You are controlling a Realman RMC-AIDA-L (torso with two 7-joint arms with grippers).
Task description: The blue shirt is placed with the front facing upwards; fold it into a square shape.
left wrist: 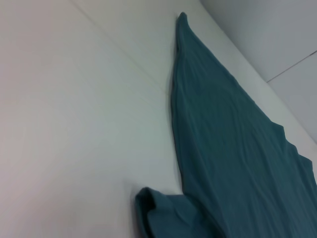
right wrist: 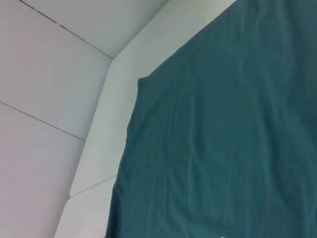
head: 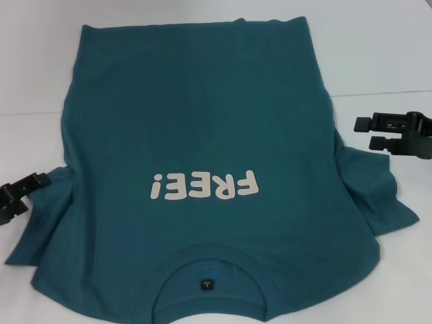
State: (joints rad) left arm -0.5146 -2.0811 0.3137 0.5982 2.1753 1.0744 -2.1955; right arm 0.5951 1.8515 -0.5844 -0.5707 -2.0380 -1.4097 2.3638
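Shirt (head: 202,135) lies flat, front up, mid-table (head: 378,54), collar at near edge, hem toward far edge. No fold made yet; you have every fold left. Left gripper (head: 30,183) at left sleeve, fingers spread, holding nothing. Right gripper (head: 368,131) hovers above right sleeve, spread, empty.

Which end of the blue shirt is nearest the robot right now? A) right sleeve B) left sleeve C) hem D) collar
D: in the head view the blue shirt lies front up with its collar and dark label at the near edge, the "FREE!" lettering reading upside down, and the hem at the far side.
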